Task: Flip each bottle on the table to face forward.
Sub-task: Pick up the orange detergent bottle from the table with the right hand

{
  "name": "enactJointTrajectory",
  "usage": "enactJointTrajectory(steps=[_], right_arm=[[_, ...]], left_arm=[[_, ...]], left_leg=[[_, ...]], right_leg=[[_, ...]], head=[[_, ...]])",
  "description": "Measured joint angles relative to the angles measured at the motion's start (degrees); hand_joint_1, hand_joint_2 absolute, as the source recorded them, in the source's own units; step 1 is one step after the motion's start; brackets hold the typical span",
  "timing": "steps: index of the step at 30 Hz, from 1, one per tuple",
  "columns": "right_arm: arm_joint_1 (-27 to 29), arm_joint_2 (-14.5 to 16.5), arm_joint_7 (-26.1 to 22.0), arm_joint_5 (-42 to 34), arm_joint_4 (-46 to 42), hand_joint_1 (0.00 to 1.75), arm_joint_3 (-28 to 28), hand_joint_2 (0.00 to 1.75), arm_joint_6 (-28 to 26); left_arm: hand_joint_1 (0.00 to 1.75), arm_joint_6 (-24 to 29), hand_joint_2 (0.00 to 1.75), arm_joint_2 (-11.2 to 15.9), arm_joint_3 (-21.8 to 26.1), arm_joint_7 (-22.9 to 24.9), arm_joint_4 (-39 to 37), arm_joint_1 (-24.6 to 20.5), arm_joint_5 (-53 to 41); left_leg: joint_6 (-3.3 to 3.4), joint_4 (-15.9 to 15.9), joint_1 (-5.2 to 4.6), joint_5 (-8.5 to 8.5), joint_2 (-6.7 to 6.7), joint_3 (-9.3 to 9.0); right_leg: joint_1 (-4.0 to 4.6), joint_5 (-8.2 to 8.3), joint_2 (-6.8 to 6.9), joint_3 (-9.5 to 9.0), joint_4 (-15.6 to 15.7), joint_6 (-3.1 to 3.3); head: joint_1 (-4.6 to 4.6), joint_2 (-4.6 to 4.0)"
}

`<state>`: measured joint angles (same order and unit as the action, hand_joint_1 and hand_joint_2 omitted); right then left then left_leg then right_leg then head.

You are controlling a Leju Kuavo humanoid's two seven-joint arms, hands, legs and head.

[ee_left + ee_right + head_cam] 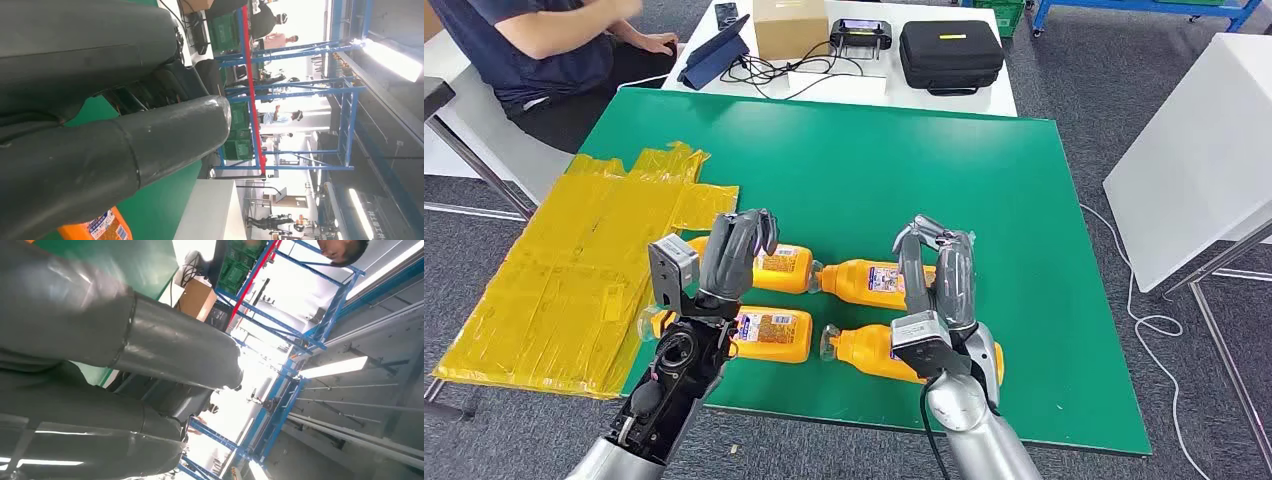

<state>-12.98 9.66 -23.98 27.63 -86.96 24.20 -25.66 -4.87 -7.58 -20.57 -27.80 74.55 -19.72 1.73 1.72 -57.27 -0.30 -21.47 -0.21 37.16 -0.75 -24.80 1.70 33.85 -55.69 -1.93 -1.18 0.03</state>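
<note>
Four orange bottles lie on their sides in two rows on the green table mat (pixel 984 180), each with a printed label; far-left bottle (pixel 786 270), far-right bottle (pixel 869 278), near-left bottle (pixel 769 333), near-right bottle (pixel 864 350); the left hand (pixel 734 255) and right hand (pixel 944 270) hover above them, fingers curled, holding nothing.
</note>
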Motion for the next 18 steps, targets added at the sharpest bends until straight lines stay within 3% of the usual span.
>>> enactJointTrajectory(steps=[3, 6, 8, 9, 12, 13, 18], right_arm=[[2.6, -1.7, -1.8, -4.7, -0.9, 1.75, 0.2, 0.0, 1.1], [15.4, -10.6, -11.2, -24.9, -7.0, 1.75, 2.1, 0.0, 2.7], [23.1, -15.1, -14.8, -38.5, -11.0, 1.75, 3.2, 0.0, 2.2], [25.1, -16.4, -15.0, -41.7, -12.6, 1.68, 3.8, 0.0, 1.3], [26.3, -18.8, -15.2, -39.9, -16.9, 0.37, 7.2, 0.0, -2.8], [26.3, -19.5, -15.2, -38.5, -17.8, 0.0, 8.5, 0.0, -3.9], [24.9, -20.9, -14.7, -36.7, -19.3, 0.0, 11.7, 0.0, -3.4]], left_arm=[[1.75, 4.1, 0.0, 0.8, 0.1, -2.1, 1.8, 3.3, 0.3], [1.75, 15.8, 0.0, 5.4, 0.0, -9.7, 12.7, 18.9, 1.1], [1.69, 19.3, 0.0, 8.6, -0.2, -11.9, 18.8, 27.7, 1.5], [1.27, 19.7, 0.0, 9.7, -0.6, -12.0, 20.7, 30.0, 1.7], [0.01, 21.0, 0.0, 11.0, -2.4, -11.4, 24.3, 32.1, 1.9], [0.0, 21.4, 0.0, 11.2, -2.7, -10.9, 25.0, 32.4, 1.9], [0.0, 20.0, 0.0, 11.3, -2.2, -9.0, 28.7, 33.2, 0.4]], left_leg=[[-0.03, 0.0, -0.01, -0.13, 0.0, -0.18], [0.03, 0.0, -0.03, -1.08, 0.0, -1.28], [0.11, -0.1, -0.07, -1.42, -0.09, -1.43], [0.11, -0.1, -0.09, -1.46, -0.12, -1.3], [0.05, 0.0, -0.07, -1.6, -0.07, -1.35], [0.04, 0.0, -0.05, -1.63, -0.06, -1.43], [0.06, 0.0, -0.01, -1.46, -0.04, -1.59]], right_leg=[[-0.01, -0.1, -0.01, -0.21, 0.0, -0.01], [-0.06, -0.98, -0.01, -1.44, 0.2, -0.12], [-0.12, -1.37, 0.08, -1.68, 0.2, -0.24], [-0.13, -1.41, 0.12, -1.57, 0.2, -0.25], [-0.09, -1.46, 0.09, -1.53, 0.3, -0.22], [-0.08, -1.47, 0.08, -1.59, 0.3, -0.21], [-0.04, -1.41, 0.08, -1.74, 0.2, -0.14]], head=[[-0.03, -0.01], [0.04, -0.01], [0.11, -0.01], [0.12, -0.01], [0.11, -0.01], [0.1, -0.01], [0.12, 0.0]])
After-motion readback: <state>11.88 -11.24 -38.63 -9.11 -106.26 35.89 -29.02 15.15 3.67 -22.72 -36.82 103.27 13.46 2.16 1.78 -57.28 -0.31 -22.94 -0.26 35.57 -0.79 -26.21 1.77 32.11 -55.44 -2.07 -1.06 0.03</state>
